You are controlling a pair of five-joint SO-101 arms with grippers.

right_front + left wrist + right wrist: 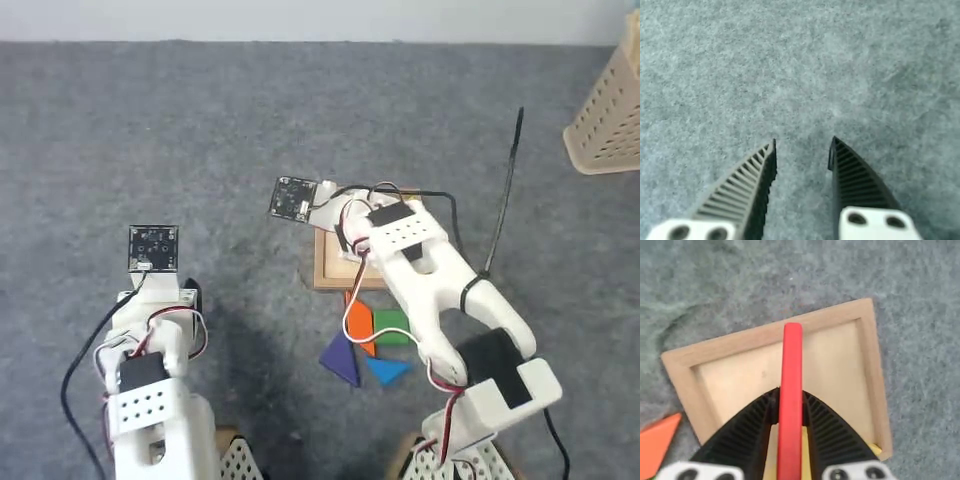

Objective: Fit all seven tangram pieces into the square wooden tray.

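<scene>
My right gripper (791,393) is shut on a red piece (792,352), held edge-on just above the square wooden tray (765,337). A yellow piece (805,442) lies in the tray under the fingers. In the high view the right arm (405,240) stretches over the tray (325,272), hiding most of it. An orange piece (358,325), a green piece (393,326), a purple triangle (341,360) and a blue triangle (388,370) lie on the carpet near the tray. The orange piece (657,442) also appears beside the tray's corner. My left gripper (803,143) is open over bare carpet.
Grey carpet covers the table. A beige perforated basket (610,100) stands at the far right. A black cable (508,190) rises beside the right arm. The left arm (150,370) sits at the near left, well apart from the tray.
</scene>
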